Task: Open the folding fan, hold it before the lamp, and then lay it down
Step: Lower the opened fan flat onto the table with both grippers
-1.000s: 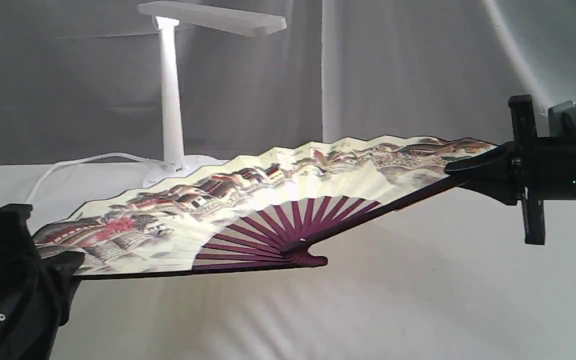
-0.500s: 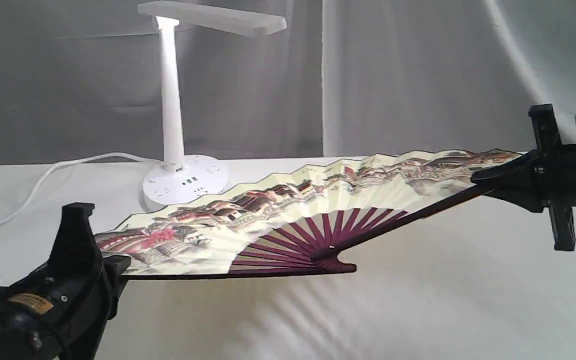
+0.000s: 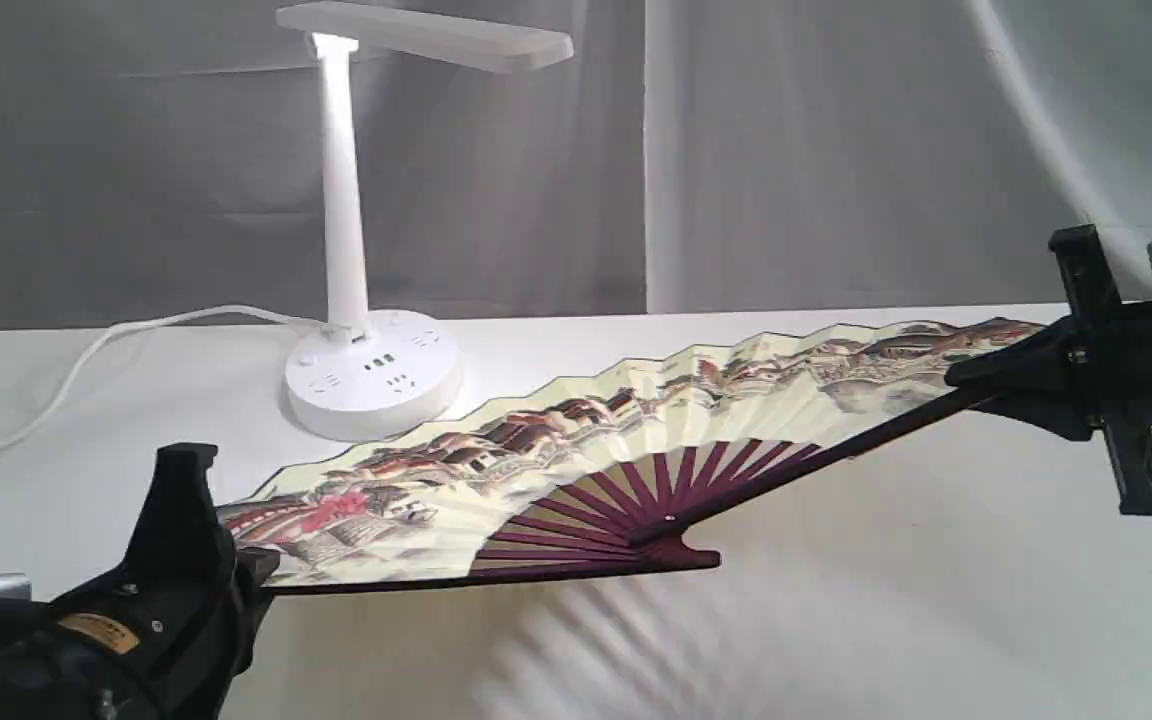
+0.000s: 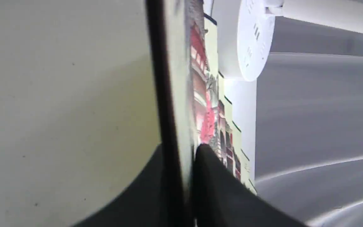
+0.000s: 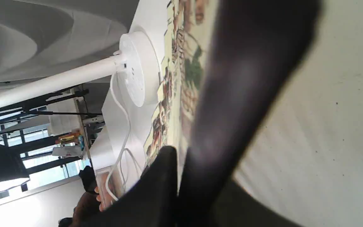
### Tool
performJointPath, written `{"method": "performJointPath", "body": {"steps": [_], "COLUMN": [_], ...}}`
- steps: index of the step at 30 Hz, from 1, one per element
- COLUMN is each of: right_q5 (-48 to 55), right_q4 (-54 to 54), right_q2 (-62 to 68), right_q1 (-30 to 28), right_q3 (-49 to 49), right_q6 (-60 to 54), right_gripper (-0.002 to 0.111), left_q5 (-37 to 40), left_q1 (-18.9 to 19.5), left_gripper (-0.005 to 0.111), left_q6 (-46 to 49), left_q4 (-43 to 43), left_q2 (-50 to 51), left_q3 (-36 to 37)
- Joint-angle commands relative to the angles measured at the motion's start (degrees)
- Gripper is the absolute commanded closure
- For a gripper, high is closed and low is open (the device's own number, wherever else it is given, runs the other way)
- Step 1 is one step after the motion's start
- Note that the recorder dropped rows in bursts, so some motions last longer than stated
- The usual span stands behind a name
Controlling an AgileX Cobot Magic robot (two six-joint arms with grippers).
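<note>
light: soft, bright — glare atop lamp [image 3: 344, 200] | shadow: striped under folding fan [image 3: 556, 450] | wrist views: near parts blurred

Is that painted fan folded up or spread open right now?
Spread open. The folding fan shows its whole pleated painted leaf, with maroon ribs radiating from the pivot.

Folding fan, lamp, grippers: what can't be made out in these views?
Folding fan pivot, exterior view: low camera angle hides whether it touches the table.
Right gripper, right wrist view: a blurred dark band covers its grip; finger or rib, cannot tell.
Left gripper, exterior view: body cut off by the bottom-left corner.
Lamp, exterior view: cord runs off the left edge; base markings too small to read.
</note>
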Motion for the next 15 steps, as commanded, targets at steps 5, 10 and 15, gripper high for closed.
{"method": "performJointPath", "body": {"steps": [5,10,15], "right_q5": [-6.6,-6.8,-8.2], "right_q4": [-2.1,-2.2,-4.2], "right_q2": [-0.1,-0.1,-0.1], "right_q1": [-1.1,-1.1,-1.0], "right_q3": [-0.2,-0.2,-0.2], "right_q6": [-2.9,-2.9,-2.9], "right_gripper": [0.108,0.108,0.108], "left_q5": [-1.0,-1.0,-1.1], "left_q1": [0.8,0.8,0.8], "left_gripper": [0.084,0.075,0.055], "left_q6": [0.5,1.0,5.4], "left_q4": [-0.6,-0.2,-0.2], "left_q2": [2.3,2.8,2.8], "left_q3": [-1.9,-2.7,-2.7]}}
